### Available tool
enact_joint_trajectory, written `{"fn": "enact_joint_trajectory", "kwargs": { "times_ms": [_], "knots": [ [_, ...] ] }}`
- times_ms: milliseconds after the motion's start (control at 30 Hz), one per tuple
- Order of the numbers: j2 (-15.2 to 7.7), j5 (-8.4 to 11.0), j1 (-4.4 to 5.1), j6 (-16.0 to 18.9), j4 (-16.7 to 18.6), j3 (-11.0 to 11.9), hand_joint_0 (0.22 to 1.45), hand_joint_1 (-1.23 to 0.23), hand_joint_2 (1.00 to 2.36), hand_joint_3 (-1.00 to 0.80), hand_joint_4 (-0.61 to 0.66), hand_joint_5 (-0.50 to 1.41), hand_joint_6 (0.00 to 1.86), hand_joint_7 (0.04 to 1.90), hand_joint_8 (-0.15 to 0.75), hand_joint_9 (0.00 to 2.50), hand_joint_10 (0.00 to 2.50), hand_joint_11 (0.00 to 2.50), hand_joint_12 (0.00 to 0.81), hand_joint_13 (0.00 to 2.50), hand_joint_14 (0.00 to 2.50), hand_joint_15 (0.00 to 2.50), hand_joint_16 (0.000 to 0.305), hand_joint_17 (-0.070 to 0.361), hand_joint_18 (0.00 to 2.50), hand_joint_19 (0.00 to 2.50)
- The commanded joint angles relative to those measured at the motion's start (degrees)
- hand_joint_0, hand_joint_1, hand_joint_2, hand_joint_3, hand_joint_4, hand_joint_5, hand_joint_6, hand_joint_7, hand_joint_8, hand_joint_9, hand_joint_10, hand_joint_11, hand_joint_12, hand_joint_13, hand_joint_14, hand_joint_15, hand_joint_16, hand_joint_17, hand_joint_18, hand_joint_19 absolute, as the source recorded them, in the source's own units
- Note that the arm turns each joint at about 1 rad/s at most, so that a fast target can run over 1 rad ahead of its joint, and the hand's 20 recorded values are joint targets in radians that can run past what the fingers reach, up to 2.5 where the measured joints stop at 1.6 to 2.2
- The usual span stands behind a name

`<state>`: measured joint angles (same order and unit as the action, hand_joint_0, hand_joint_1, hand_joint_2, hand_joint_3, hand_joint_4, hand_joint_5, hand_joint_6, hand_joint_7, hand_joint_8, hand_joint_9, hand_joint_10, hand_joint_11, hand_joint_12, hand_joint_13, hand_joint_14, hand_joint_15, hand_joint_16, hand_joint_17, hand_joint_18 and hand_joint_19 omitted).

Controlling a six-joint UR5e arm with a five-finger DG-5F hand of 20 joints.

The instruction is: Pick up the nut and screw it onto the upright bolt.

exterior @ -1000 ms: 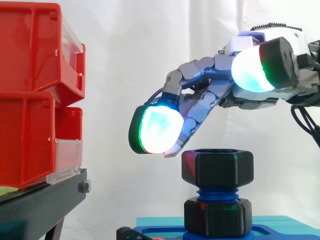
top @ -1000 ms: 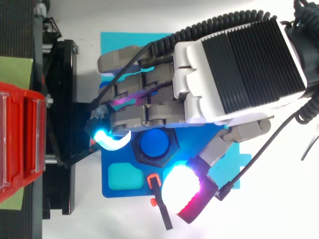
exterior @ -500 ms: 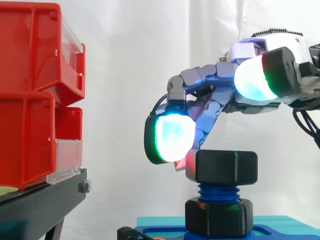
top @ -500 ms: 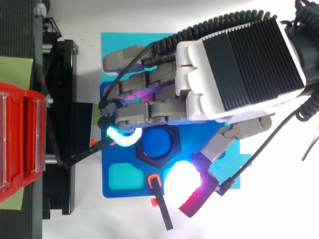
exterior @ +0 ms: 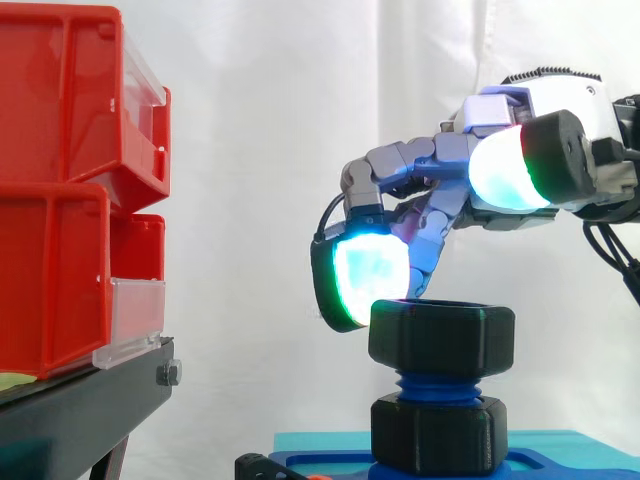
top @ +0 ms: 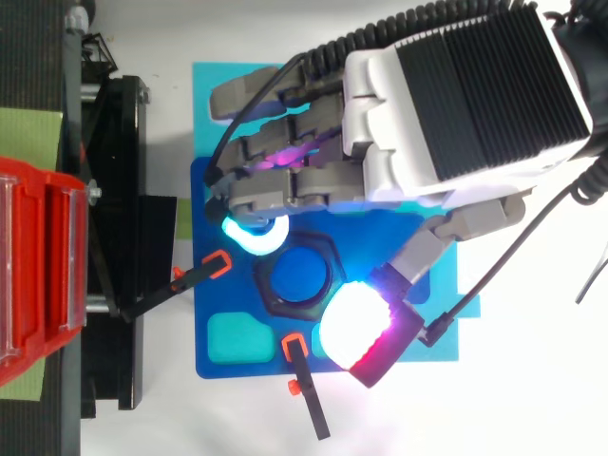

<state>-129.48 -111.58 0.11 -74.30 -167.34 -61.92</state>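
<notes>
White curtain behind, the hand (exterior: 440, 190) curls over the nut (exterior: 442, 340) sitting atop the blue bolt (exterior: 436, 386), one fingertip (exterior: 368, 280) against its rim, so screwing seems underway and the next move likely calls for another turn down the thread.

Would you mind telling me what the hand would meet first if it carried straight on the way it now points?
The red bins on the left: the hand points about level toward them, only its fingers curling down toward the nut's top rim, seemingly touching it, though depth is unclear.
</notes>
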Motion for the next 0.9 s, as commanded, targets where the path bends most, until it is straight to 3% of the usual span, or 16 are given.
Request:
{"fn": "enact_joint_trajectory", "kwargs": {
  "times_ms": [0, 167, 367, 467, 567, 667, 867],
  "knots": [
    [-0.1, -0.31, -0.38, -0.3, 0.0, 0.0, 0.55, -0.26, 1.00, -0.50, 0.10, 0.06, 0.53, 1.50, 0.253, 1.01, 0.00, 0.00, 0.180, 0.71, 0.00, 0.00, 0.012, 0.027, 0.39, 0.00],
    [0.0, -1.36, -1.61, -1.2, 0.0, 0.0, 0.55, -0.28, 1.00, -0.50, 0.08, 0.06, 0.59, 1.34, 0.243, 1.16, 0.00, 0.00, 0.153, 0.82, 0.00, 0.00, 0.007, 0.015, 0.50, 0.00],
    [0.0, -2.42, -2.31, -1.3, 0.0, 0.0, 0.56, -0.32, 1.00, -0.50, 0.07, 0.08, 0.61, 1.25, 0.190, 1.42, 0.00, 0.00, 0.112, 0.96, 0.00, 0.00, 0.002, 0.004, 0.66, 0.00],
    [0.0, -2.59, -2.57, -1.3, 0.0, 0.0, 0.55, -0.32, 1.00, -0.50, 0.07, 0.08, 0.61, 1.28, 0.190, 1.45, 0.00, 0.00, 0.106, 0.98, 0.00, 0.00, 0.002, 0.004, 0.68, 0.00],
    [0.0, -2.77, -2.75, -1.2, 0.0, 0.0, 0.54, -0.29, 1.00, -0.50, 0.09, 0.08, 0.51, 1.49, 0.226, 1.40, 0.00, 0.00, 0.132, 0.93, 0.00, 0.00, 0.004, 0.009, 0.61, 0.00],
    [0.0, -3.12, -2.92, -1.1, 0.0, 0.1, 0.54, -0.26, 1.00, -0.50, 0.12, 0.05, 0.50, 1.48, 0.254, 1.33, 0.00, 0.01, 0.158, 0.90, 0.00, 0.00, 0.007, 0.015, 0.54, 0.00],
    [0.0, -3.91, -3.10, -1.1, -1.7, 2.9, 0.53, -0.23, 1.00, -0.50, 0.26, -0.03, 0.50, 1.12, 0.258, 1.17, 0.00, 0.00, 0.191, 0.83, 0.00, 0.00, 0.011, 0.024, 0.49, 0.00]
  ]
}}
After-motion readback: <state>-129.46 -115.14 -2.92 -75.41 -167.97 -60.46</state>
